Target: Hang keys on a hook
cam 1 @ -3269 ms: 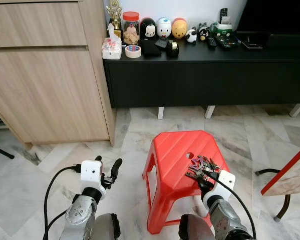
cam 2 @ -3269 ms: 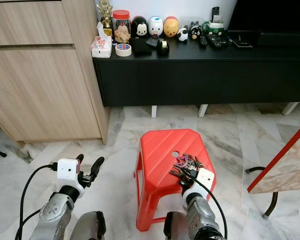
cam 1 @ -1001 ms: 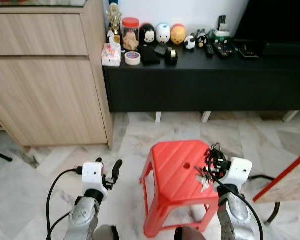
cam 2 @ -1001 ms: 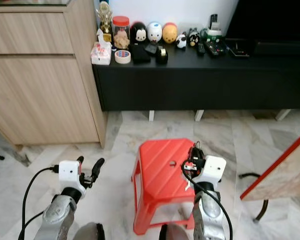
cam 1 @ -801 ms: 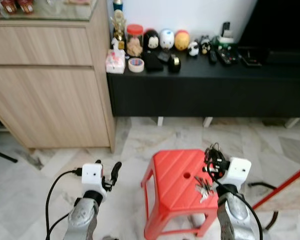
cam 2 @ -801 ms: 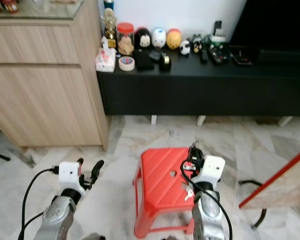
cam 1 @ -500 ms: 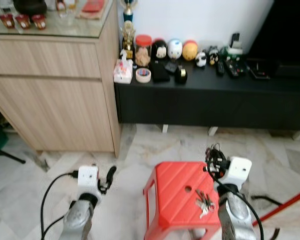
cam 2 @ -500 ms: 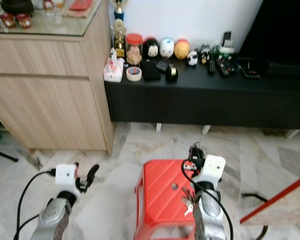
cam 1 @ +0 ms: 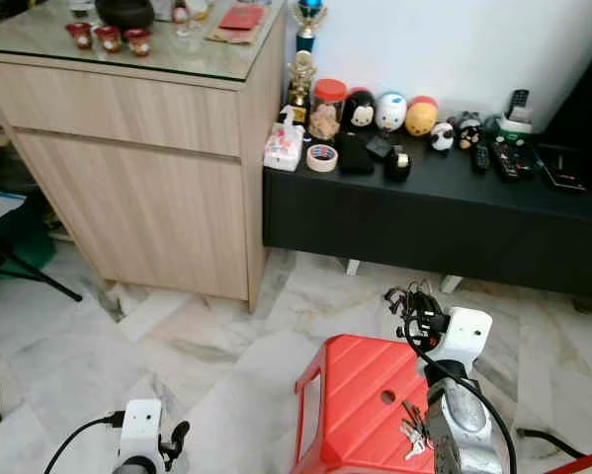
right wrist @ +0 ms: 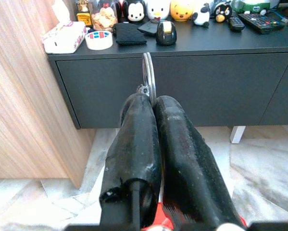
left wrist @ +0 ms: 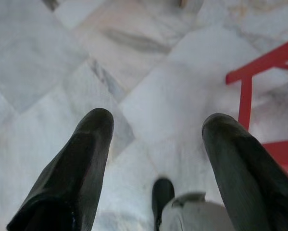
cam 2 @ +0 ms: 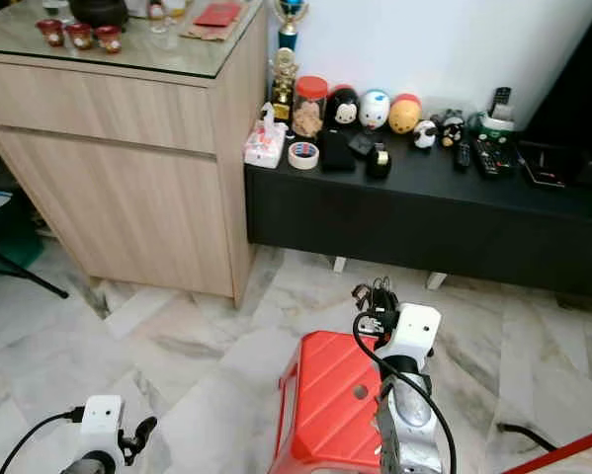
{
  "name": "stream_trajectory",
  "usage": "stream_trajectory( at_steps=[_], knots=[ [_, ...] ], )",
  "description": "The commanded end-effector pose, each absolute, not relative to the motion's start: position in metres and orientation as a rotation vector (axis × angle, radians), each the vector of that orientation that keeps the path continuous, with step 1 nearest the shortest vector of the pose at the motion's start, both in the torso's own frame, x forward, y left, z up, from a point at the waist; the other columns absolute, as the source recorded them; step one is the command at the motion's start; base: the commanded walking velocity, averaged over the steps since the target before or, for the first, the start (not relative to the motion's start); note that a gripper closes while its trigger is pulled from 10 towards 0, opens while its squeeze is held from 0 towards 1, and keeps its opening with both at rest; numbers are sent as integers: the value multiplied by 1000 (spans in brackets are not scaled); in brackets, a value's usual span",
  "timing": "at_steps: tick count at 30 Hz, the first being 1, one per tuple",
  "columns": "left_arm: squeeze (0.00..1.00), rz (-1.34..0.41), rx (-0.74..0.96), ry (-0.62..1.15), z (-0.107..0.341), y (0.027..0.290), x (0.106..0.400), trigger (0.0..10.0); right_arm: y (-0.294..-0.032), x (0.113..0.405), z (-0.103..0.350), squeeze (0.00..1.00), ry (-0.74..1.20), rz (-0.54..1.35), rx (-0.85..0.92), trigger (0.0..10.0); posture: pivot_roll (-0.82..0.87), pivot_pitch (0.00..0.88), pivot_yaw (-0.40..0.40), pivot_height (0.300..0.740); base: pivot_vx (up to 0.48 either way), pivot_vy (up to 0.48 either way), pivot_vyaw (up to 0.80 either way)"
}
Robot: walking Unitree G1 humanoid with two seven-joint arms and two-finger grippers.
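Marble floor, red stool, black TV console, wood cabinet. Right gripper clamped on key ring above stool, keys lying on stool below. Left gripper spread, low.

Stool: glossy red ribbed plastic. Floor: polished veined marble. Cabinet: matt light wood grain, glass top. Console: matt black. Key ring: shiny metal.

Both head eyes look forward and down on the red stool, while the right wrist camera faces the black cabinet and the left faces the floor closely.
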State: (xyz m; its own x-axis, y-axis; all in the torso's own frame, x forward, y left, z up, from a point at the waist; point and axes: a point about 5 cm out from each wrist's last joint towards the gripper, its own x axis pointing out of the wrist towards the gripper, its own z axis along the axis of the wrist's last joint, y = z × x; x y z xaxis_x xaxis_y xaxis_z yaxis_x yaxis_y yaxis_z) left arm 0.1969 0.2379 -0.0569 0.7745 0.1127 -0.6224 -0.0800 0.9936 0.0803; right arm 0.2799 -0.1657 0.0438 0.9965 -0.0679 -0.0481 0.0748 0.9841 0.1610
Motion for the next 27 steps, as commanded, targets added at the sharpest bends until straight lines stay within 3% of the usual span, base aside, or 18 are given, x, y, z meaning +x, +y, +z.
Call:
stream_trajectory(
  at_steps=[1, 7, 27],
  knots=[
    [0, 91, 47, 745, -66, 235, 186, 10000, -172, 279, 44, 0, 38, -91, 158, 10000, 30, 23, -97, 729, 0, 0, 0],
    [0, 91, 50, 811, -75, 232, 172, 10000, -170, 280, 46, 0, 37, -95, 163, 10000, 25, 21, -91, 729, 0, 0, 0],
    [0, 100, 47, 805, -75, 231, 171, 10000, -166, 279, 42, 0, 58, -96, 170, 10000, 22, 0, -83, 729, 0, 0, 0]
  ],
)
